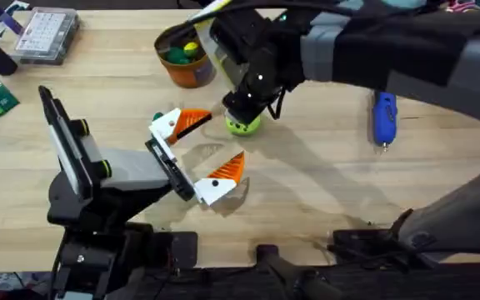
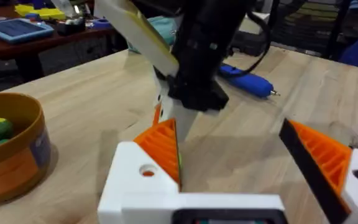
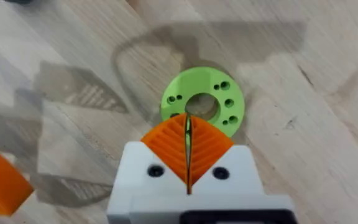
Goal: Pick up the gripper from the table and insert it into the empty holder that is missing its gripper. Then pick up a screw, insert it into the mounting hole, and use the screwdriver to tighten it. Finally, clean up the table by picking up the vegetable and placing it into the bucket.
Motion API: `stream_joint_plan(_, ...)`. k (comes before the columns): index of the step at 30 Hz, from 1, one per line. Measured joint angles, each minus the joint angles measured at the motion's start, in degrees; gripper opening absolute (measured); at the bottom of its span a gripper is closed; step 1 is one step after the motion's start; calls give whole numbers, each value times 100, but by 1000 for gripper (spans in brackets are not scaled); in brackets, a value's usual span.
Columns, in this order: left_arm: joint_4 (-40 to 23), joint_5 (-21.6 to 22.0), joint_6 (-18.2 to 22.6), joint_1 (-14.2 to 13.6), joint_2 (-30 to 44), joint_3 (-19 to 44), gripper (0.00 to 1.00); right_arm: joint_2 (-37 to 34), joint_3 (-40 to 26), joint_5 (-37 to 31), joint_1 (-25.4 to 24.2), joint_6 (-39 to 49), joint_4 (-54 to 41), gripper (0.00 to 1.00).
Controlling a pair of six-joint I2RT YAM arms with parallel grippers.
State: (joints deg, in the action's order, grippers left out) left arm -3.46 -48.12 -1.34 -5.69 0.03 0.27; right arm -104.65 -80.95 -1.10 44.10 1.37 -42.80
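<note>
Right hand (image 3: pixel 188 146) pinched shut just above the lime-green ring (image 3: pixel 202 102) flat on the table (image 3: pixel 303 155)

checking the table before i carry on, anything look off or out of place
Nothing looks spilled or broken. The lime-green ring lies flat on the table, with the shut right gripper just above it. The bucket stands upright with toy pieces inside. The screwdriver lies flat off to the side.
</note>
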Motion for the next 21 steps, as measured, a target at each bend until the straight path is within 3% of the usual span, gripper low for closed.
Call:
stream_joint_plan(6, 0, 0, 0, 0, 0, 0, 990, 4, -466, -16, -2, 62, -334, 16)
stream_joint_plan(10, 0, 0, 0, -1, 0, 0, 990, 4, -515, -14, 0, 88, -515, 240)
stream_joint_plan(12, 0, 0, 0, 0, 0, 0, 990, 4, -515, -15, 0, 106, -630, 398)
stream_joint_plan(13, 0, -1, 0, 0, 0, 0, 990, 4, -515, -14, 0, 114, -670, 418)
stream_joint_plan(21, 0, -2, 0, 0, 0, 0, 990, -28, -515, -14, 53, 122, -733, 373)
